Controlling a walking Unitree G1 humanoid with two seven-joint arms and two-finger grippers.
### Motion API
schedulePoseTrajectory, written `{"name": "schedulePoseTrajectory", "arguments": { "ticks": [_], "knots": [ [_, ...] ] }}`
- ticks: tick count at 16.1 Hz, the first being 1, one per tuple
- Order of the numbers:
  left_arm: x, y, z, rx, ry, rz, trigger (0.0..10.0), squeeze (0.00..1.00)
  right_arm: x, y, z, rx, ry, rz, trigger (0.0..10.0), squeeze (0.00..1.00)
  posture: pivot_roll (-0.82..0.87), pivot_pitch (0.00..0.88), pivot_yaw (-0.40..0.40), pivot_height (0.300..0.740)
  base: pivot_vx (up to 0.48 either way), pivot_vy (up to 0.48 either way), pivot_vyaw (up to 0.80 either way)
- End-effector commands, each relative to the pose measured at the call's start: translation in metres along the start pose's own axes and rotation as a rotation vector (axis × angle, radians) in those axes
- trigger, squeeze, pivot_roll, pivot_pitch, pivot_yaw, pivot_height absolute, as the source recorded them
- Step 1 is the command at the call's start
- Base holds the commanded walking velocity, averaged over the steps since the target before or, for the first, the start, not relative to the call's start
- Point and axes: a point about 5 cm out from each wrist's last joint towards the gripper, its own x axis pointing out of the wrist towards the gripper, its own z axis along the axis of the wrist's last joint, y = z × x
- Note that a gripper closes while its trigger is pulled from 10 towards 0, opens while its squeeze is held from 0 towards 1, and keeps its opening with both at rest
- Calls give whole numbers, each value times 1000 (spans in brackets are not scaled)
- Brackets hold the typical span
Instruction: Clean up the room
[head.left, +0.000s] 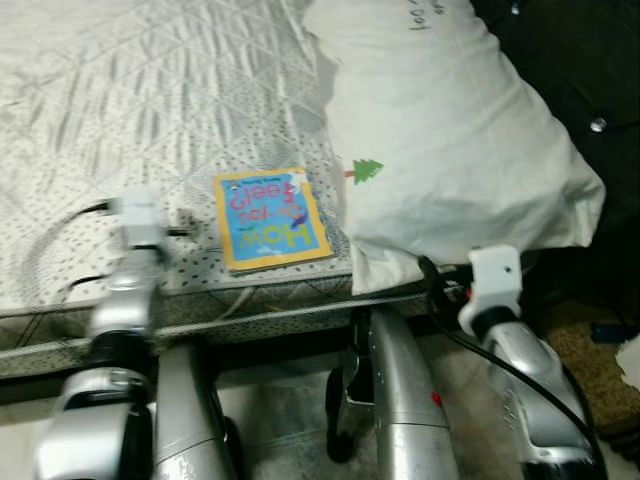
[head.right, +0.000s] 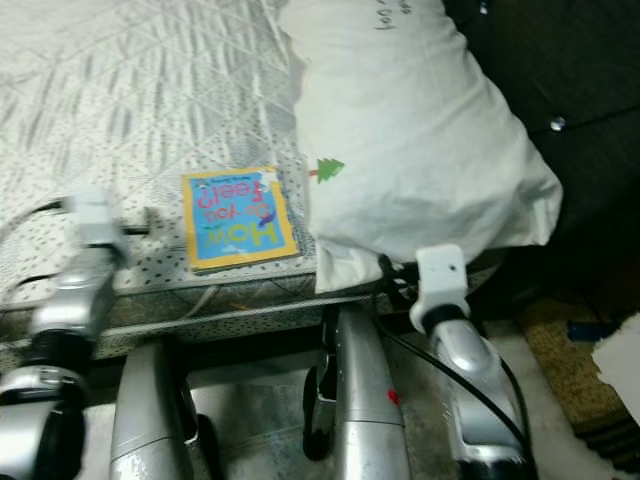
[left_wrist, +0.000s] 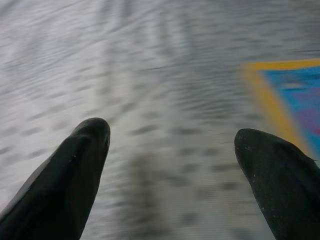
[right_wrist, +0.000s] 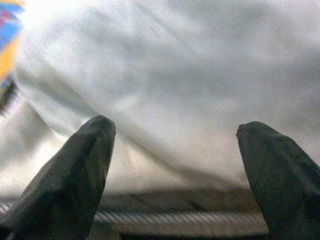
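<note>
A children's book (head.left: 271, 218) lies flat near the bed's (head.left: 120, 120) front edge, just beside a large white pillow (head.left: 440, 130) at the bed's right corner. Both claws are spread and empty: the left claw (left_wrist: 172, 165) hovers over the mattress beside the book, the right claw (right_wrist: 175, 165) faces the pillow. Tidying looks barely begun; nothing is picked up.

The bed (head.left: 150, 100) wears a pale grey-white quilt, stitched in diamonds and speckled with small dark dots. The book (head.left: 270, 218) has a yellow border around a bright blue cover, with lettering in yellow, pink and white. At its 3 o'clock, the pillow (head.left: 440, 130) is plain white with a small green tree and dark handwriting. Both arms are silver with white wrist blocks; the fingers (left_wrist: 60, 180) are black.
</note>
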Motion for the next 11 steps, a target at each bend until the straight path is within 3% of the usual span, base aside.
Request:
{"name": "schedulePoseTrajectory", "arguments": {
  "ticks": [1, 5, 8, 11],
  "knots": [
    [-2, -22, -11, 30, 38, -92, 10000, 0, 1, 0, -4, -3, 10, -13, 10000, 0, -29, 128, -18, 471, 0, 0, 0],
    [-19, -60, -18, 90, 34, -191, 10000, 0, 3, -1, -4, -3, -7, -24, 10000, 0, -36, 116, -7, 471, 0, 0, 0],
    [-30, -74, -25, 122, 37, -243, 10000, 0, 4, 0, -5, -3, -10, -24, 10000, 0, -28, 111, -9, 471, 0, 0, 0],
    [-44, -87, -31, 220, 36, -342, 10000, 0, 9, 2, -4, -2, -17, -17, 10000, 0, -20, 107, -13, 471, 0, 0, 0]
  ]
}}
